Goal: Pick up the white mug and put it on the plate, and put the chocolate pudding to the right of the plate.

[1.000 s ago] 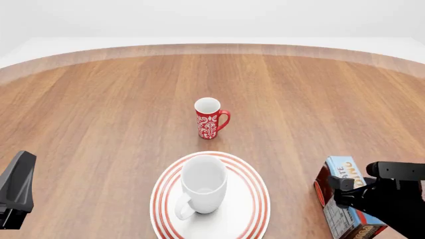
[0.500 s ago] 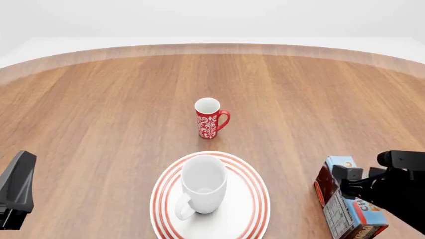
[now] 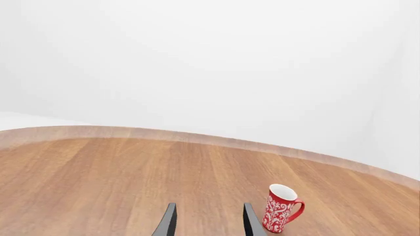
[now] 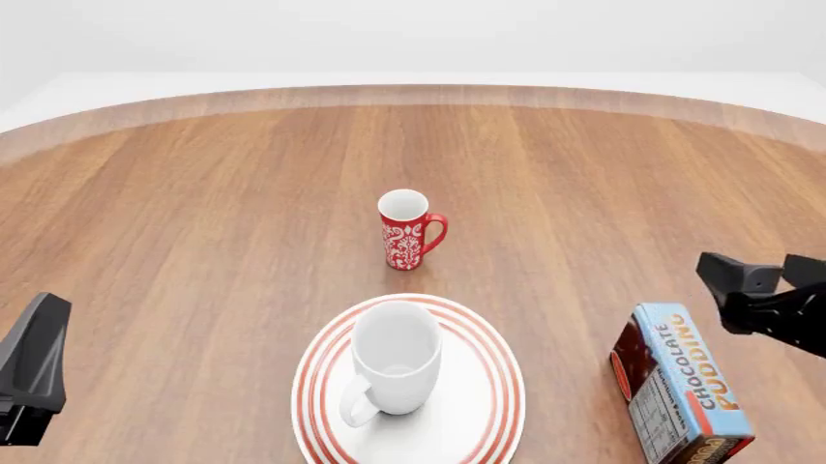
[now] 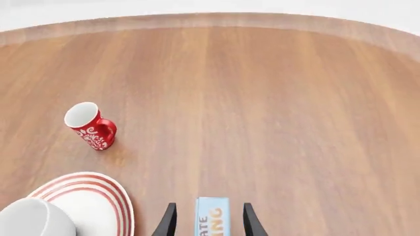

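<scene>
- We counted two mugs, one plate and one carton on the wooden table point(image 4: 193, 222).
- The white mug point(image 4: 391, 369) stood upright on the plate point(image 4: 497, 387), low in the centre of the front view, handle toward the lower left.
- The red mug point(image 4: 409, 228), patterned with white ornament, stood alone just above the plate in the frame.
- The chocolate pudding point(image 4: 680, 387) stood at lower right, beside the plate; its blue face read "CHOCOLATE PUDDING" in orange.
- The right gripper point(image 5: 204, 219) had its fingers spread, raised clear of the carton.
- The left gripper point(image 3: 204, 223) was spread and held nothing, at the front view's lower left edge.
</scene>
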### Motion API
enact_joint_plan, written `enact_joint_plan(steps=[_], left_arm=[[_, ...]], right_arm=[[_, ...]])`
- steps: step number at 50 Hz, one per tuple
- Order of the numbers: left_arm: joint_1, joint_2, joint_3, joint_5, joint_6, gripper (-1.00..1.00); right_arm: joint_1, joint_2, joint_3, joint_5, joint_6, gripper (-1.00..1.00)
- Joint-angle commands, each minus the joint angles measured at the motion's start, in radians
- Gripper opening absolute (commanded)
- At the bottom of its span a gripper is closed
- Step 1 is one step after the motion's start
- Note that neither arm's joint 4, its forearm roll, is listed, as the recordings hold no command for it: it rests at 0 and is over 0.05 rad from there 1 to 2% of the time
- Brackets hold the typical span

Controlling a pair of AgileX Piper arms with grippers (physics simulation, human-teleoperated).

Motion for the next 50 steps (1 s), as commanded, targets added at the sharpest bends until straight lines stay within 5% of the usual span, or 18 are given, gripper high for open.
enact_joint_plan(steps=[1, 19, 31, 50], left_arm=[[0.0, 0.0, 0.0, 0.0, 0.0, 1.0], [-0.001, 0.0, 0.0, 0.0, 0.003, 1.0], [-0.002, 0.0, 0.0, -0.001, 0.01, 1.0], [-0.012, 0.0, 0.0, -0.004, 0.035, 1.0]], right_arm=[[-0.03, -0.111, -0.093, 0.079, -0.048, 1.0], [-0.101, -0.265, -0.15, 0.091, -0.123, 1.0], [-0.11, -0.428, -0.15, 0.043, -0.234, 1.0], [-0.142, -0.578, -0.188, -0.144, -0.345, 1.0]])
